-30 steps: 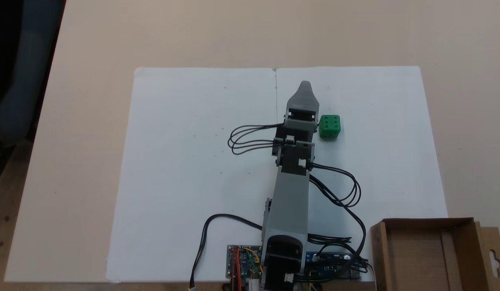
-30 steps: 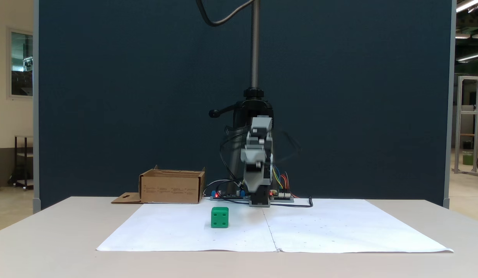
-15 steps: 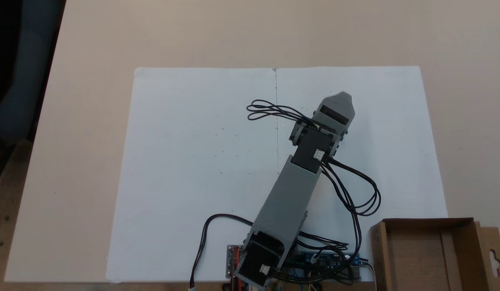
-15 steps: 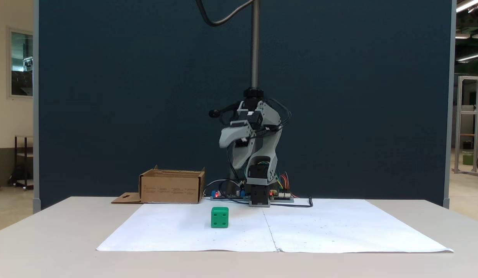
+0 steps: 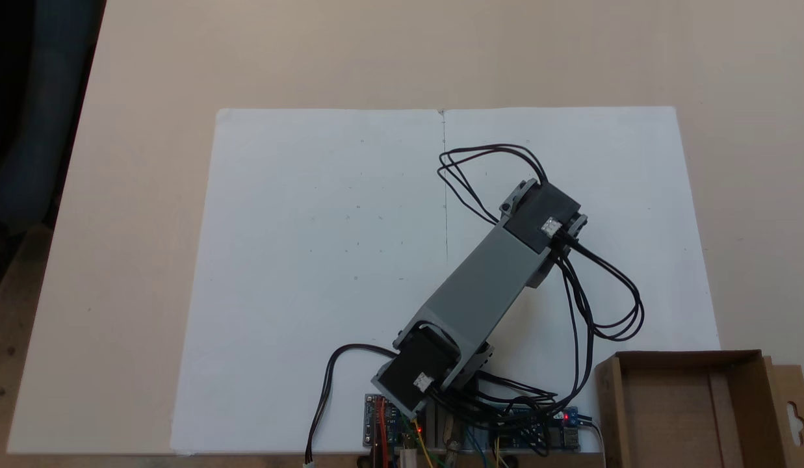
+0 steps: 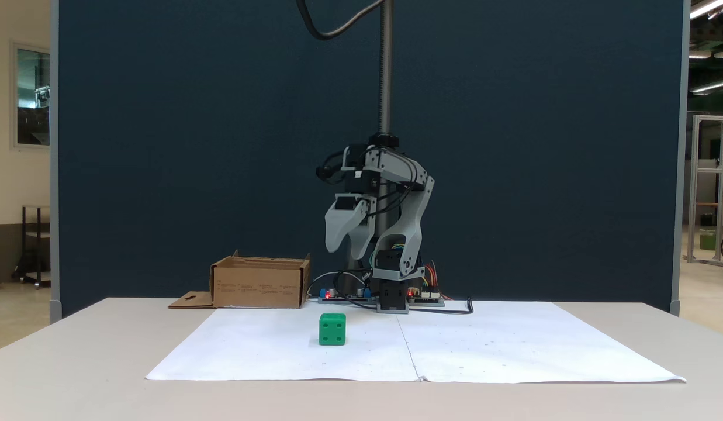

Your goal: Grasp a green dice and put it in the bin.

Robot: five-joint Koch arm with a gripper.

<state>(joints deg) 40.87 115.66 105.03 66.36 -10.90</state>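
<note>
Swung round toward the box side and tipped downward since a second ago, the grey arm now covers, in the top-down fixed view, the spot where the cube was seen before. Nearest the camera in the front fixed view, the small bright green plastic dice with rounded edges (image 6: 332,329) is seen resting on the white paper sheet (image 6: 513,351), just to the view's left of the centre crease. It is judged to be light, rigid and rather smooth, so two opposite flat faces should be gripped squarely, low on the body, to avoid a slip at the rounded corners. Above and a little behind it, well apart, the grey two-fingered gripper (image 6: 343,250) is hung pointing down, its two fingers parted slightly with nothing between them. Farther back, at the view's left, the brown low-walled cardboard bin (image 6: 259,283) is set on the table, its keyhole flap lying flat beside it
</note>
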